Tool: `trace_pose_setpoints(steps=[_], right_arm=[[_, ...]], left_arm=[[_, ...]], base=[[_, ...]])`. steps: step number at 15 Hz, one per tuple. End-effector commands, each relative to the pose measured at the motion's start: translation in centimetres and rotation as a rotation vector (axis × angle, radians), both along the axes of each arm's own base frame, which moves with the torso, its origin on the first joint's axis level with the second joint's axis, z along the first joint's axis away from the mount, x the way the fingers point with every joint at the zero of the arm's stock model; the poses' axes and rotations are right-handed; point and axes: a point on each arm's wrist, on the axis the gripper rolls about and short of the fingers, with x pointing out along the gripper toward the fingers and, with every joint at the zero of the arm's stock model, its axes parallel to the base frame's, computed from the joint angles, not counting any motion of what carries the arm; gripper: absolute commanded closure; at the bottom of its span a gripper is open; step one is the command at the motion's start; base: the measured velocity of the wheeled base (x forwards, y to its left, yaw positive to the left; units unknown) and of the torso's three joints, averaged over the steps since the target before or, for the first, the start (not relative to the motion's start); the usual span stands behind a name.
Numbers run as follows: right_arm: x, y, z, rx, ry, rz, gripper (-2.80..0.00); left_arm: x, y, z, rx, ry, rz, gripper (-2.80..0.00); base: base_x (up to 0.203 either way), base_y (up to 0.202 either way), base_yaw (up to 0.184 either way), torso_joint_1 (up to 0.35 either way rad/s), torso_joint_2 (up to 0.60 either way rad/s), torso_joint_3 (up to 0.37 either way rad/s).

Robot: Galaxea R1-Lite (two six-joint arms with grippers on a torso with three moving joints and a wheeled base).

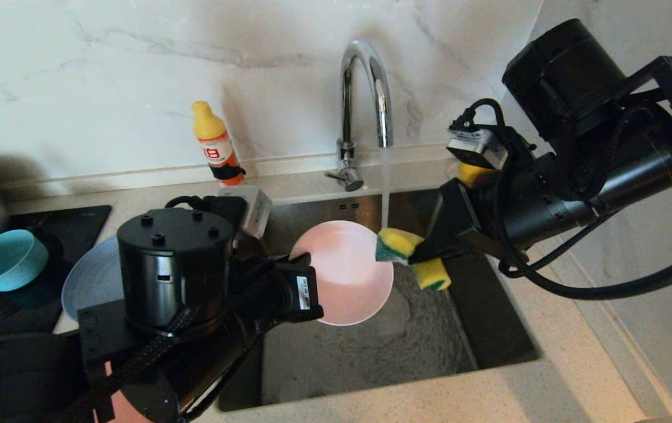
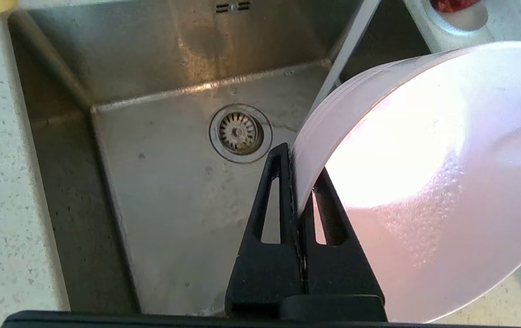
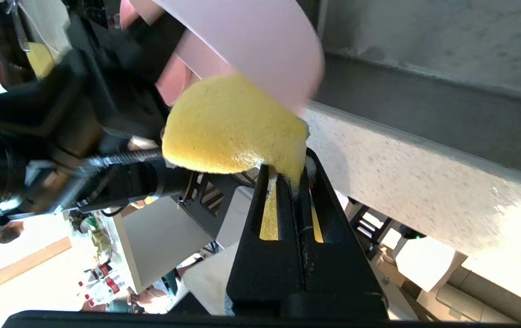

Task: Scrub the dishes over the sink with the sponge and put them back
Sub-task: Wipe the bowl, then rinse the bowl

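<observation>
Showing the scrubbing stage over the sink (image 1: 489, 329): the left gripper (image 2: 298, 182) has its jaws pinched on the rim of the small pale pink dish (image 1: 345, 273), one finger on the outer wall and one inside the hollow. The dish is held on edge above the basin, its open face turned up and toward the near side of the sink; its rim plane rises roughly from the near side of the sink toward the tap (image 1: 365, 88). In the left wrist view the dish extends out past the fingertips to one side of the jaws, and the drain strainer (image 2: 240, 133) lies on the sink floor beyond the jaws on the other side.

The right gripper (image 3: 288, 175) has its jaws clamped on the sponge (image 1: 412, 258), squeezing its middle so that the foam is bent. The two yellow ends bulge out on either side of the fingers, and the dark green layer shows on the end facing the dish. The sponge's long axis runs across the jaws, from the end toward the tap to the end toward the near side of the sink. One end of the sponge sits just beyond the right fingertips, at the dish's far rim; whether they touch is unclear. A stream of water (image 1: 385, 188) falls from the tap just behind the sponge.

On the counter behind the left arm are the grey-blue plate (image 1: 92, 279) and the teal round bowl (image 1: 4, 258).
</observation>
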Motion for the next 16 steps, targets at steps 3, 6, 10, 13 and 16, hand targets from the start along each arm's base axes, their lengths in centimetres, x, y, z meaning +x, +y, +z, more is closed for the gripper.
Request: trace_pose_setpoints(steps=[3, 6, 10, 13, 16], right_arm=[[-2.2, -2.6, 2.4, 0.047, -0.063, -0.027, 0.0], [-3.8, -4.0, 3.4, 0.067, -0.092, -0.036, 0.0], [-5.2, -5.0, 2.8, 0.06, -0.075, -0.042, 0.0], [-5.7, -5.6, 2.5, 0.059, -0.065, -0.046, 0.0], [-6.1, -5.8, 2.3, 0.055, -0.062, -0.045, 0.0]], left_arm=[[1.6, 0.2, -0.2, 0.003, 0.005, 0.048, 0.0], [4.4, 0.4, -1.6, 0.034, 0.048, 0.116, 0.0], [6.7, -0.5, -1.8, 0.07, 0.172, 0.158, 0.0], [8.4, -1.9, -0.9, 0.017, 0.299, 0.17, 0.0], [10.1, -3.4, -1.7, -0.021, 0.431, 0.164, 0.0]], base=[[0.0, 0.0, 0.0, 0.0, 0.0, 0.0], [0.0, 0.0, 0.0, 0.0, 0.0, 0.0], [0.0, 0.0, 0.0, 0.0, 0.0, 0.0], [0.0, 0.0, 0.0, 0.0, 0.0, 0.0], [0.0, 0.0, 0.0, 0.0, 0.0, 0.0]])
